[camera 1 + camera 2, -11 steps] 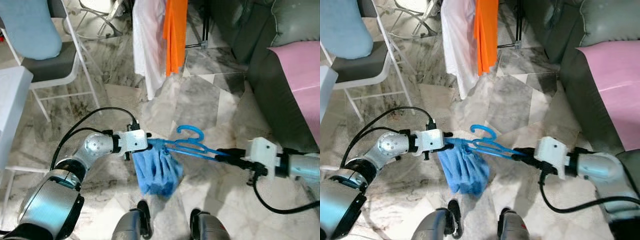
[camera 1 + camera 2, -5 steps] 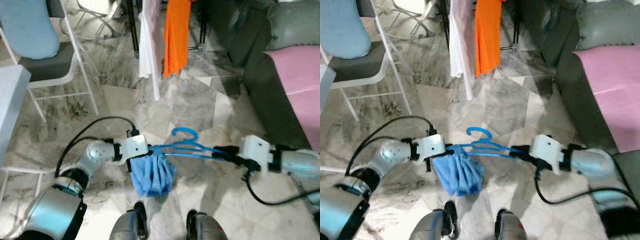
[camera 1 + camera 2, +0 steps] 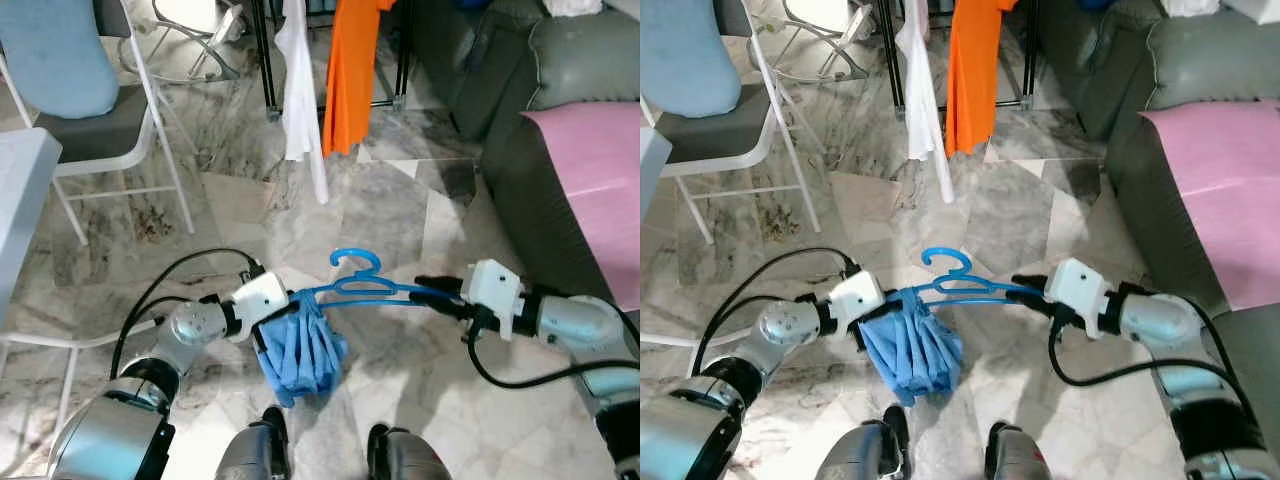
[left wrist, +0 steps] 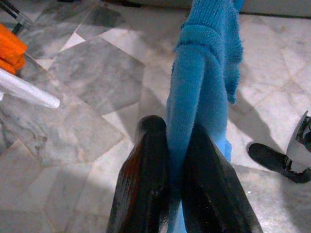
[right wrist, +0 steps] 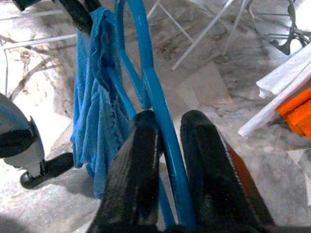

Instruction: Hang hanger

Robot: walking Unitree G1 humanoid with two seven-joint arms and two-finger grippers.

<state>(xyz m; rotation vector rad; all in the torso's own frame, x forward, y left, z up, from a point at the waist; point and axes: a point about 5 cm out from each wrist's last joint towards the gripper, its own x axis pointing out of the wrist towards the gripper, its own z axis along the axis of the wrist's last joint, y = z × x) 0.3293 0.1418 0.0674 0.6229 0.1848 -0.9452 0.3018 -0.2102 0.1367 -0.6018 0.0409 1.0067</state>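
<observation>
A blue plastic hanger is held level in front of me, hook up, with a bunched blue cloth draped on its left end. My left gripper is shut on that end, its fingers pinching the blue cloth. On the opposite end my right gripper is open around the hanger's arm, which runs between its fingers. Ahead stands a black clothes rack with a white garment and an orange garment hanging from it.
A white folding chair with a light blue cushion stands at the far left, by a white table edge. A dark grey sofa with a pink cover fills the right. Marble floor lies between me and the rack.
The camera has moved toward the rack, and more of its black legs has come into view. Only the left gripper keeps its hold, the right has opened; the hanger now sits more level and slightly nearer the rack.
</observation>
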